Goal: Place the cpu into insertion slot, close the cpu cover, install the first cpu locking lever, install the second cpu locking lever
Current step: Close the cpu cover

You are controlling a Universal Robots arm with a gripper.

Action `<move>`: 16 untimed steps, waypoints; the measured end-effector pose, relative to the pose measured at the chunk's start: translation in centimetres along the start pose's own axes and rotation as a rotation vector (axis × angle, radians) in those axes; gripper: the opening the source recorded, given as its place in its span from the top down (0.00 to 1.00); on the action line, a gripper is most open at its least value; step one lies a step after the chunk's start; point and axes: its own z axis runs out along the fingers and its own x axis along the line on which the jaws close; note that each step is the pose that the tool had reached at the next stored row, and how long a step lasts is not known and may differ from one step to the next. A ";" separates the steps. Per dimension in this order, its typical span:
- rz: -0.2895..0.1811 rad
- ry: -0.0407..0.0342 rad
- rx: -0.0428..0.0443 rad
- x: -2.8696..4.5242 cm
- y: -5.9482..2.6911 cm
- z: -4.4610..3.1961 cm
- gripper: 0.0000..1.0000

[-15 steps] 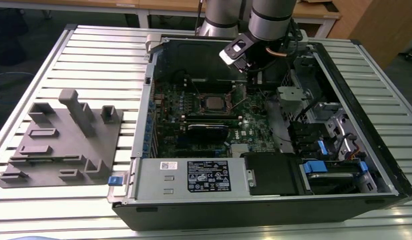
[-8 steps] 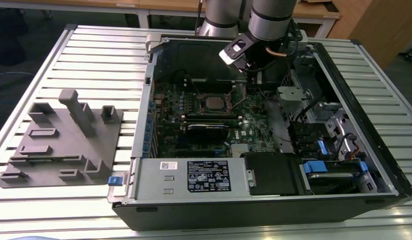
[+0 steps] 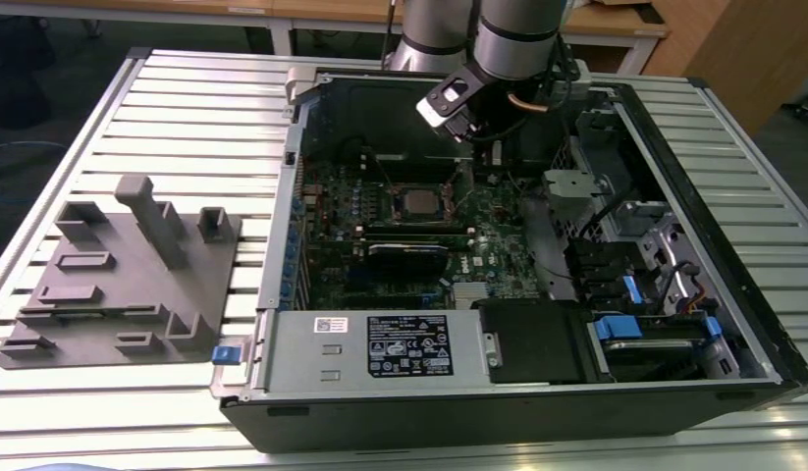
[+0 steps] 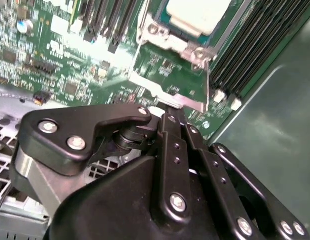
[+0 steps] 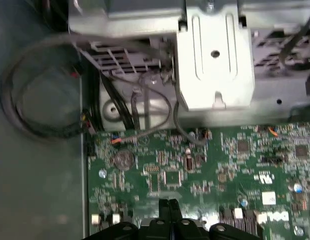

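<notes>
Item: gripper (image 3: 472, 157) on one arm, reaching down into an open computer case (image 3: 509, 412) that lies on a slatted table (image 3: 181, 108). In both wrist views the two black fingers are pressed together, tips meeting (image 4: 171, 116) (image 5: 168, 204).

Item: cpu (image 4: 197, 14), pale metal top. It is seated flat in the slot (image 4: 144, 27) on the green motherboard (image 5: 235, 160). In the exterior view it sits near the middle of the board (image 3: 417, 203), just below the gripper.

Item: cover (image 4: 149, 86), a silvery frame. It is swung up off the slot and not closed, and green board is visible through its window. The fingertips sit right at its free edge; whether they pinch it cannot be told.

Item: memory slots (image 4: 245, 55), long and black, beside the slot.

Item: round battery (image 5: 124, 159), on the board.

Item: metal bracket (image 5: 215, 55) and dark cables (image 5: 24, 115), beyond the board's edge.

Item: grey fixture (image 3: 116, 265), on the table toward the exterior view's left, close beside the case.
</notes>
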 end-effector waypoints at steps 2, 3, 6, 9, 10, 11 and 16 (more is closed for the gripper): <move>0.000 0.0001 0.0000 -0.05 -0.62 -0.01 0.89; 0.000 0.0001 0.0000 -0.07 -0.93 -0.01 0.89; 0.000 -0.0001 0.0000 -0.13 -1.84 -0.03 0.89; 0.001 -0.0003 0.0000 -0.17 -2.38 -0.04 0.89; 0.001 -0.0001 0.0000 -0.17 -2.48 -0.04 0.89; 0.001 0.0000 0.0000 -0.18 -2.58 -0.03 0.89; 0.002 -0.0001 0.0000 -0.21 -2.96 -0.02 0.89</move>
